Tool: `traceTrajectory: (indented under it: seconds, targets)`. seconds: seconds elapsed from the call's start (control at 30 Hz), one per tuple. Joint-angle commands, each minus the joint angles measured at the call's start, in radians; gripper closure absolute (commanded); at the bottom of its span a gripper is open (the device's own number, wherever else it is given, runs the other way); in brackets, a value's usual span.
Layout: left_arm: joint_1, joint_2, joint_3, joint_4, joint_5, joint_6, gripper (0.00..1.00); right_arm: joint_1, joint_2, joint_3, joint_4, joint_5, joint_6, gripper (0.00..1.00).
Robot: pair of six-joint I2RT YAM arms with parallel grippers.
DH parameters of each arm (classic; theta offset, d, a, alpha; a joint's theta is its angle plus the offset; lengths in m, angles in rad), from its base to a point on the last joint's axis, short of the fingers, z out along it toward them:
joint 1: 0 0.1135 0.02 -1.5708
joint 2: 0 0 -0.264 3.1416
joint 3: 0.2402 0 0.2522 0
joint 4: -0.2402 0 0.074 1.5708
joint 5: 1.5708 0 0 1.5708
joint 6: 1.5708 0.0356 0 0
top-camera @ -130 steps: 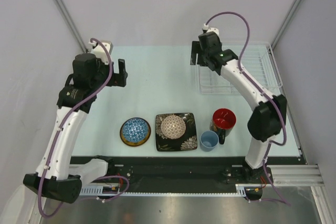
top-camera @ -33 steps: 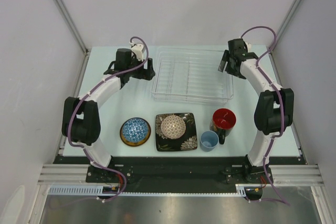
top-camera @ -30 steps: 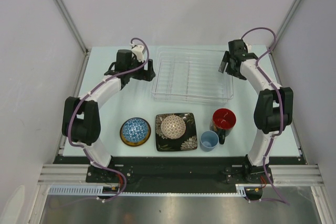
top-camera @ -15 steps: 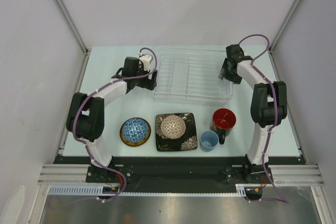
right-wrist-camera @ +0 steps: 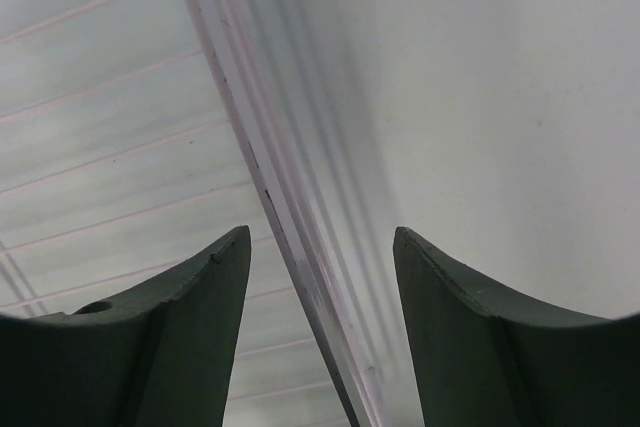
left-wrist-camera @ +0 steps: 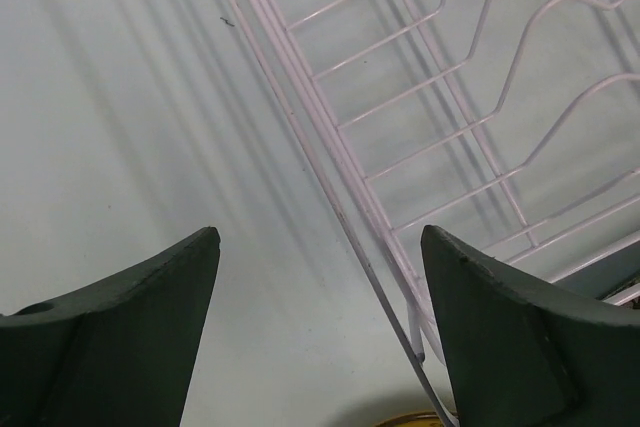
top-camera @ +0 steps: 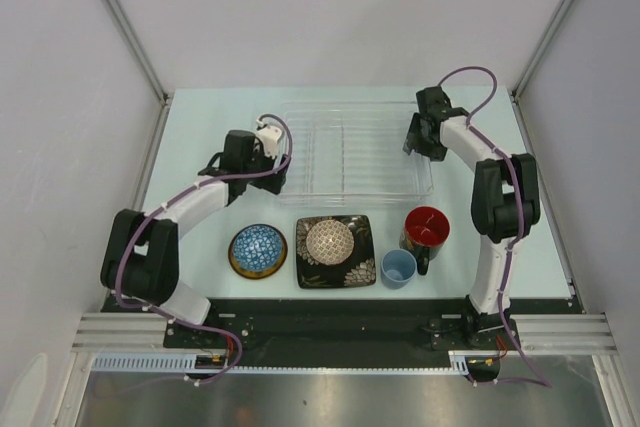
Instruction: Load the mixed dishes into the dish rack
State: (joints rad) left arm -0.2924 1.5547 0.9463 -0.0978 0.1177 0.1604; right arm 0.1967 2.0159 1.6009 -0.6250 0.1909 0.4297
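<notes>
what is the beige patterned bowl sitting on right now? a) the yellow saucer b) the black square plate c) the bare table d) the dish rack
b: the beige patterned bowl rests in the middle of the black square floral plate.

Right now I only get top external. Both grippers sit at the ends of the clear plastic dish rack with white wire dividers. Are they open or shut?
Observer: The left wrist view shows the left gripper open, with the rim of the clear plastic dish rack running between its fingers.
Operator: Touching either one?
Observer: The rim passes close to the finger on the picture's right. I cannot tell whether they touch.
Operator: Right side?
Observer: The right wrist view shows the right gripper open, straddling the rack's clear wall.
</notes>
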Motion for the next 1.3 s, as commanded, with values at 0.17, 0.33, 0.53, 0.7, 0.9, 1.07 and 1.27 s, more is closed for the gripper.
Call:
traceTrajectory:
  seconds: [0.17,0.33,0.53,0.7,0.9,1.07,1.27]
  targets:
    - [0.015,-0.104,-0.055,-0.034,-0.055,0.042,0.13,0.072,-0.020,0.030,-0.013,0.043,0.004,0.28]
    - [0.039,-0.070,0.008,-0.039,-0.052,0.024,0.13,0.093,-0.078,0.033,-0.044,0.165,-0.017,0.10]
    - [0.044,-0.064,0.066,-0.066,-0.018,-0.007,0.13,0.130,-0.215,0.028,-0.056,0.350,-0.054,0.00]
    - [0.044,-0.169,0.098,-0.138,0.052,-0.059,0.08,0.204,-0.325,0.060,-0.042,0.415,-0.153,0.00]
    - [0.108,-0.355,0.232,-0.305,0.158,-0.108,0.00,0.502,-0.427,0.067,-0.115,0.397,-0.238,0.00]
    - [0.263,-0.435,0.283,-0.431,0.223,-0.090,0.00,0.841,-0.407,0.004,-0.206,0.358,-0.165,0.10]
    - [0.455,-0.493,0.166,-0.503,0.312,-0.050,0.00,0.986,-0.338,-0.050,-0.233,0.265,-0.049,0.20]
